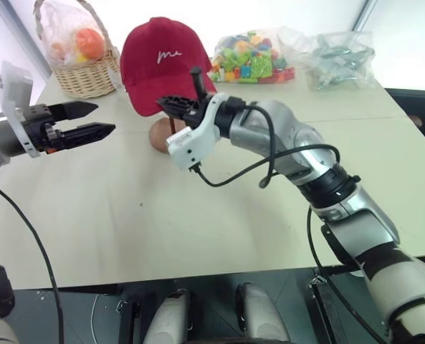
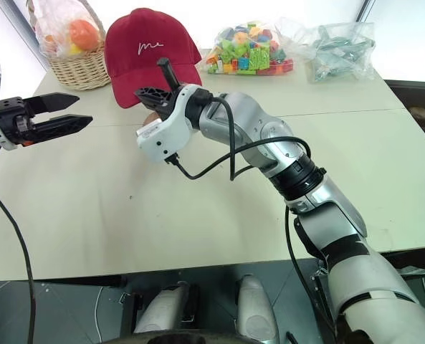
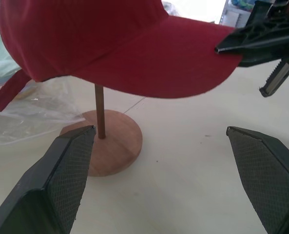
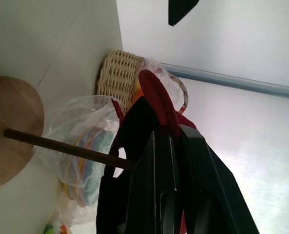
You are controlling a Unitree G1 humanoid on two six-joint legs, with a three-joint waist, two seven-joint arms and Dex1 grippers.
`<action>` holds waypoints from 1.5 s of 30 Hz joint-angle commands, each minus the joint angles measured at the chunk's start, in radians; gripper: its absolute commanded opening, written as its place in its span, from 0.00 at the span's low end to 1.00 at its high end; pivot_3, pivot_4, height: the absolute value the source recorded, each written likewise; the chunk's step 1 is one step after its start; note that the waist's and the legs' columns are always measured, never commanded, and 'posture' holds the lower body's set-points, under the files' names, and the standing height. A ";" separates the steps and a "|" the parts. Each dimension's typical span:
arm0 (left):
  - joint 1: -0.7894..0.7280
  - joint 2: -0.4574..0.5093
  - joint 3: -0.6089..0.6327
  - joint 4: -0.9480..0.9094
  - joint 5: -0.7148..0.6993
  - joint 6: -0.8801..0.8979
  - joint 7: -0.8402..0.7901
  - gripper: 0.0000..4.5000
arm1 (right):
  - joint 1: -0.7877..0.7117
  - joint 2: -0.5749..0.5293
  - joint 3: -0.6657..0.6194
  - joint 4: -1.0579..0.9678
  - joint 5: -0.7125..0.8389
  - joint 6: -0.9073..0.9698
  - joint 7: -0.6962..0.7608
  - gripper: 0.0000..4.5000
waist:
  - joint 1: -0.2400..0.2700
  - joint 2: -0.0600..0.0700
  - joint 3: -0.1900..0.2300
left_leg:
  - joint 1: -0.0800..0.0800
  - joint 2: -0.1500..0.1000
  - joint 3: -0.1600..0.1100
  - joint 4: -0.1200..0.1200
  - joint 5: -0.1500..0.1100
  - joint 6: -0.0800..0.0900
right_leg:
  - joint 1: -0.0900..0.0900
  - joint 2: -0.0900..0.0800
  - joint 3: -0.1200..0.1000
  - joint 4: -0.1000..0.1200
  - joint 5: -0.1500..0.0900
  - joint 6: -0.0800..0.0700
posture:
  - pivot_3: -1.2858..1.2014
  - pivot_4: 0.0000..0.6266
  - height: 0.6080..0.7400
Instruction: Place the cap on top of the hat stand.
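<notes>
Table (image 1: 198, 229): pale cream top, carrying every item below.

Right arm (image 1: 305, 165): silver and black, reaching in from 4 o'clock toward the table's middle, a black cable looped along it.

Baseball cap (image 1: 158, 61): dark red fabric, white script embroidery on the front, curved brim, back strap hanging loose. Sits over the top of the hat stand at about 12 o'clock from the table's middle, crown up. The brim points toward the right gripper.

Wicker basket (image 1: 83, 72): at 10 o'clock, just beside the cap, tall handle, holding a clear bag with orange and pale round items, perhaps toy fruit.

Bag of coloured building bricks (image 1: 251, 57): clear plastic, at 1 o'clock, just beside the cap.

Bag of grey-green parts (image 1: 337, 57): clear plastic, at 2 o'clock, near the brick bag; contents too small to name.

Hat stand (image 3: 105, 141): brown wood, thin upright rod on a round flat base; its top is hidden inside the cap.

Left gripper (image 1: 83, 122): at 9 o'clock, level, fingers spread apart and grasping nothing, well apart from the cap.

Right gripper (image 1: 180, 104): fingers clenched together on the brim's edge, pinching the red fabric between the black tips.
</notes>
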 commanded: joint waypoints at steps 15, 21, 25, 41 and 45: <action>0.005 0.009 0.031 -0.024 -0.015 0.000 0.001 1.00 | 0.013 0.074 -0.019 -0.060 0.030 0.043 0.022 0.99 | 0.000 0.000 0.000 | 0.000 0.000 0.000 0.000 0.000 0.000 | 0.000 0.000 0.000 0.000 0.000 0.000 | 0.52 0.24 1.00; 0.008 0.012 0.033 -0.021 -0.012 -0.003 0.000 1.00 | 0.074 0.084 -0.071 -0.108 0.198 0.110 0.136 0.99 | 0.001 0.000 0.000 | 0.000 0.000 0.000 0.000 0.000 0.000 | 0.000 0.000 0.000 0.000 0.000 0.000 | 0.52 0.24 1.00; 0.010 0.016 0.031 -0.016 -0.009 -0.005 -0.004 1.00 | 0.138 0.089 -0.126 -0.203 0.351 0.255 0.255 0.99 | 0.003 0.000 0.000 | 0.000 0.000 -0.001 0.001 0.000 0.000 | 0.001 0.000 0.000 0.000 0.000 0.000 | 0.52 0.24 1.00; 0.015 0.016 0.057 0.020 0.043 -0.040 0.089 1.00 | 0.039 -0.144 -0.541 -0.203 0.767 0.890 0.417 0.99 | 0.028 0.000 0.000 | 0.000 0.000 0.000 0.001 0.000 0.000 | 0.001 -0.001 0.000 -0.001 0.000 0.000 | 0.52 0.24 1.00; 0.073 -0.008 0.089 0.034 0.079 -0.078 0.173 1.00 | 0.038 -0.271 -0.656 -0.055 0.887 0.954 0.466 0.99 | 0.037 0.000 0.000 | 0.000 -0.001 0.000 0.001 0.000 0.000 | 0.002 -0.002 0.000 -0.002 0.000 0.000 | 0.52 0.24 1.00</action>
